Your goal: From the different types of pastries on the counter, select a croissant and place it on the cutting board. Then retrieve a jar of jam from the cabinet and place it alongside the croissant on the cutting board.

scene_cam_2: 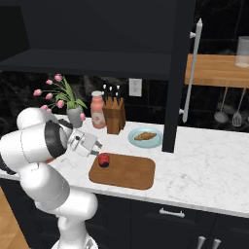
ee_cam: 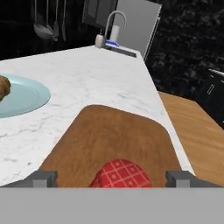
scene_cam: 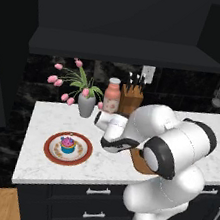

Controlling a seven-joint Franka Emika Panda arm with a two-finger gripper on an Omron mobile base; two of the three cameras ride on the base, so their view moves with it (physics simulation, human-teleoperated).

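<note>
The arm (scene_cam_2: pixel 34 146) reaches low, pincer (scene_cam_2: pixel 97 146) spread wide.

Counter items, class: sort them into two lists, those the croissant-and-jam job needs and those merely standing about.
Needed for the job:
croissant, on the light blue plate
cutting board
jar of jam, on the board
gripper, open beside the jar

Standing about:
cupcake on the red-rimmed plate
pink bottle
knife block
vase of tulips

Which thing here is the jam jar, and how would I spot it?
Find the wooden cutting board at the front of the white counter. The jam jar stands on the board's left end, just ahead of the robot's open hand. It is small, squat and dark red with a red lid, unlike the tall pink bottle behind.
</note>
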